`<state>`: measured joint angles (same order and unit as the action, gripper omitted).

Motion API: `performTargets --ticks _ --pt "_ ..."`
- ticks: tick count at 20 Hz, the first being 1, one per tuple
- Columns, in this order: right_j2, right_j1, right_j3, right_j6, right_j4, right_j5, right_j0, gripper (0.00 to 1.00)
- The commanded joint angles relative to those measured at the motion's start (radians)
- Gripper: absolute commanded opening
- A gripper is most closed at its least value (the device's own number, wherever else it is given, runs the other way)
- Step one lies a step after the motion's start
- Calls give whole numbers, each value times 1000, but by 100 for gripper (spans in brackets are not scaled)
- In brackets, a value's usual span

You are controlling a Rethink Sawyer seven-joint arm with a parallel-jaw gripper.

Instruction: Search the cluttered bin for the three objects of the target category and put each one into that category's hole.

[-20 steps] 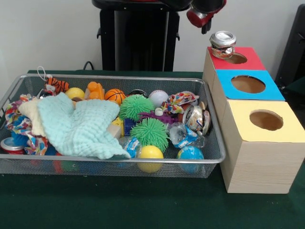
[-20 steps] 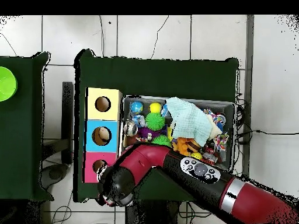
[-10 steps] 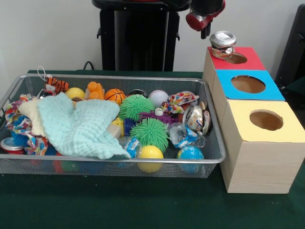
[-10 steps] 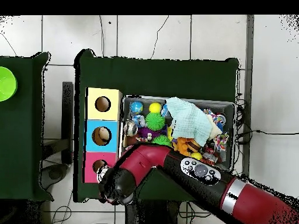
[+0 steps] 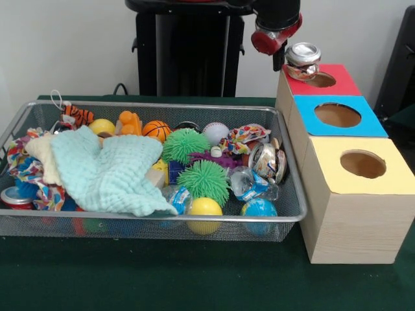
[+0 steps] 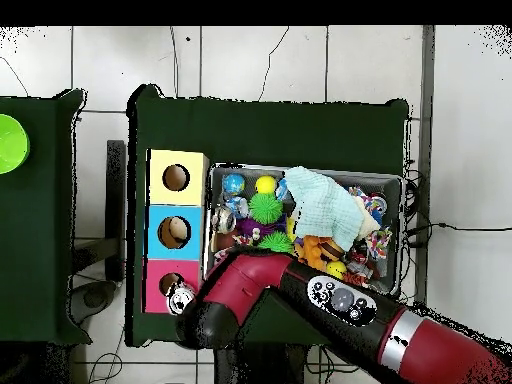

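One crushed can sits tilted on the rim of the red box's hole, not yet dropped through. Another can lies at the right end of the wire bin, and a red one shows at its left end. Only the arm's end shows, above and just left of the perched can, and the gripper is pressed together. Probably the best move is a gentle nudge toward the hole's centre, so the can tips in rather than rolling off the box.

Shiny metal can, wire-mesh bin
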<state>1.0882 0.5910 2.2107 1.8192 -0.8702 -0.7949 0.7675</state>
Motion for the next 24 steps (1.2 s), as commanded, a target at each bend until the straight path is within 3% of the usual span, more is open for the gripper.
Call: performTargets --ticks 1,4,7,12,19,24 --pt "24 86 -145 -85 -102 171 38 0" --pt "54 120 -130 -143 -48 128 77 0" --pt "64 164 -121 -128 12 89 90 0" --pt "84 182 -123 -145 46 75 114 0" --pt "102 292 -79 -36 97 121 126 0" --pt "55 335 -60 43 109 161 97 0"
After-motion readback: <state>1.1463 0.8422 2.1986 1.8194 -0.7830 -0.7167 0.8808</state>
